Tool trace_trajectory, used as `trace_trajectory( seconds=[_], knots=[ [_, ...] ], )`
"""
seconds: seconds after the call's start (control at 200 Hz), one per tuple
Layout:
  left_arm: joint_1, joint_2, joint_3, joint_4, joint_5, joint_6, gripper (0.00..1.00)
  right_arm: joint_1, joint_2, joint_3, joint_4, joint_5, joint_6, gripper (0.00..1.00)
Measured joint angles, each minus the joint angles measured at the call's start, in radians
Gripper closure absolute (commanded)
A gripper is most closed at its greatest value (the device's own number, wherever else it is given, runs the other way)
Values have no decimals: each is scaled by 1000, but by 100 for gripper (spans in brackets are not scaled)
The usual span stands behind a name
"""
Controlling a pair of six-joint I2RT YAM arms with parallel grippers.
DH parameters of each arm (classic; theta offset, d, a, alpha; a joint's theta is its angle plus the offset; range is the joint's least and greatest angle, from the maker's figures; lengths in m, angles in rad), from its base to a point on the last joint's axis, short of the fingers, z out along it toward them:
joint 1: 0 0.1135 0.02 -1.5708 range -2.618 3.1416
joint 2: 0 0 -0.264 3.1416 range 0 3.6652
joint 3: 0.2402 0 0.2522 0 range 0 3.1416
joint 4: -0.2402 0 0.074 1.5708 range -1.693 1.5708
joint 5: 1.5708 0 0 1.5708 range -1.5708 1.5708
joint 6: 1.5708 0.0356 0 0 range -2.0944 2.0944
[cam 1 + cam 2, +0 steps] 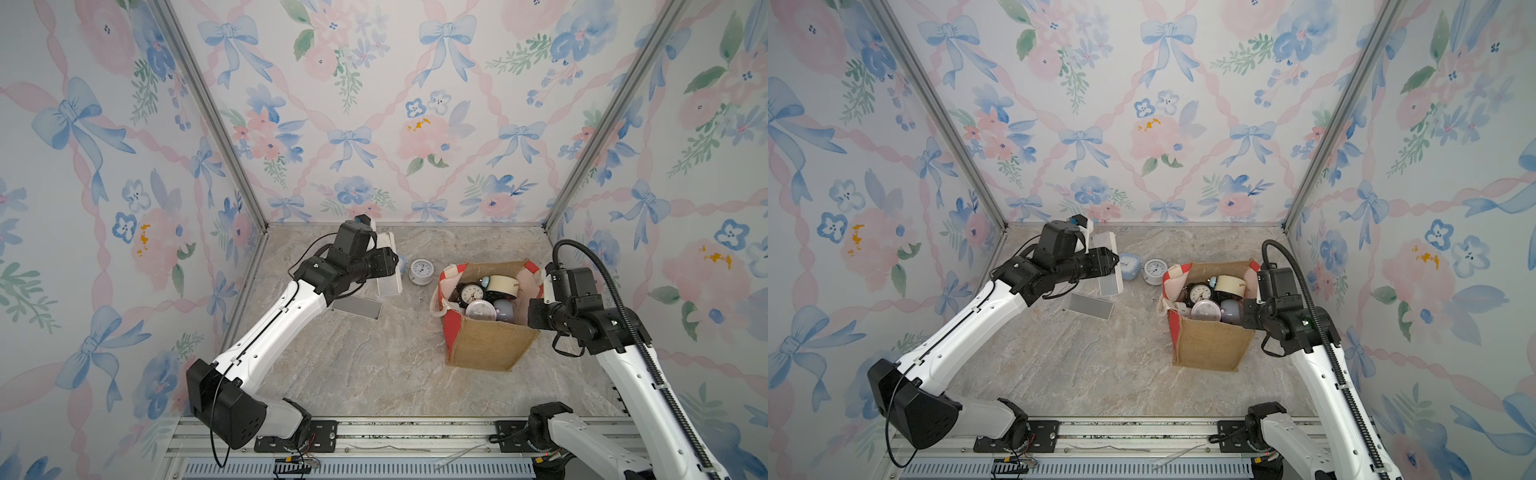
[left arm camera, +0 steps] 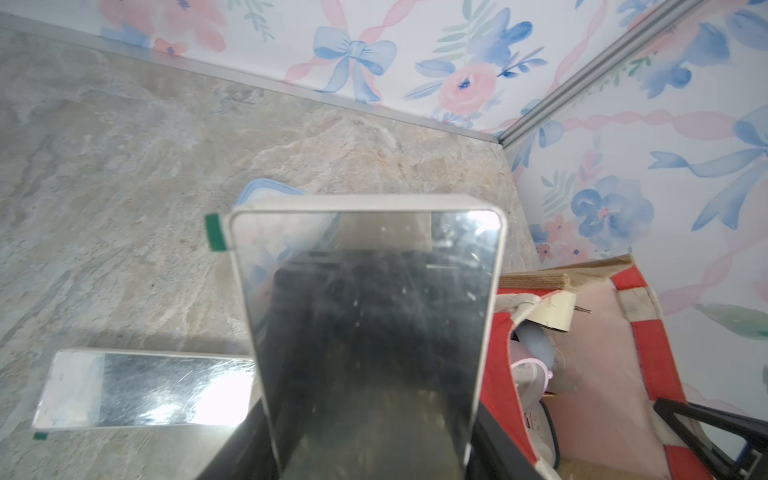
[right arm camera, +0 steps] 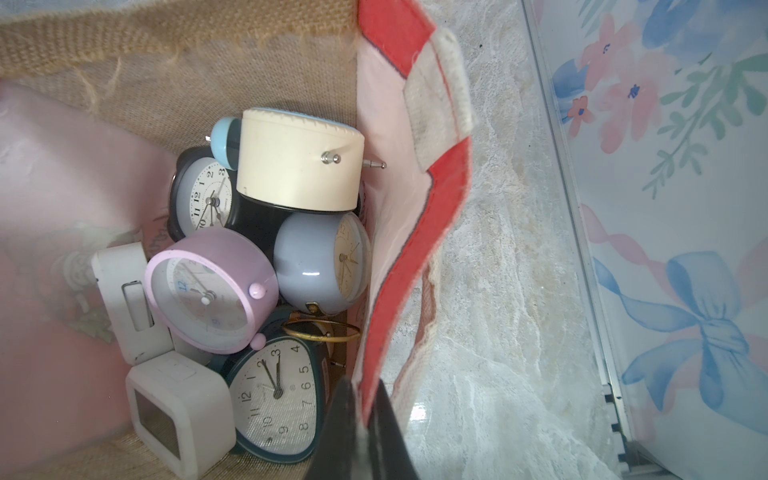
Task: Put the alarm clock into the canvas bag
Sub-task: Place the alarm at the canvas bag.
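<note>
L arm [image 1: 282, 324] runs from its base at approx 7 o'clock of the worktop [image 1: 374, 374] up twd 11 o'clock, long and low. Its wrist is turned so the L tool [image 1: 390, 261] points at 3 o'clock, i.e. twd the bag. That tool is closed partway onto the alarm clock [image 2: 365, 316], a mirror-faced slab gripped across its middle w/ the two ends sticking out to either side. Wrist view shows black jaws against both long edges. It is lifted well off the surface. Gripping the middle prob. lets one end go into the bag first.

At 7 o'clock of that tool a second mirror clock [image 1: 357, 308] lies flat, apart from it. At 3 o'clock of the held slab, just beside it, is a blue clock [image 1: 1128, 266], then a white round clock [image 1: 422, 271]. Both are on the worktop, btwn tool and bag.

Canvas bag [image 1: 486, 345] stands upright at approx 3 o'clock of the worktop centre, mouth open. A pile of clocks [image 1: 486, 297] inside reaches well up.

R arm [image 1: 631, 374] rises from 5 o'clock, elbow bent, wrist aimed at 9 o'clock. R tool [image 3: 365, 415] is pinched fully closed on the bag's red side panel at the rim. That prob. holds the mouth open and stops the soft bag shifting when the slab goes in.
</note>
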Motion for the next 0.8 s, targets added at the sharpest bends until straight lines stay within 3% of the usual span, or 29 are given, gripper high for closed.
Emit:
trace_trajectory(
  seconds=[0.405, 0.8],
  knots=[
    [-226, 278, 345, 10, 0, 27, 62, 0, 0, 0, 0, -1, 0, 95],
    [-348, 489, 550, 10, 42, 48, 63, 0, 0, 0, 0, 0, 0, 95]
  ],
)
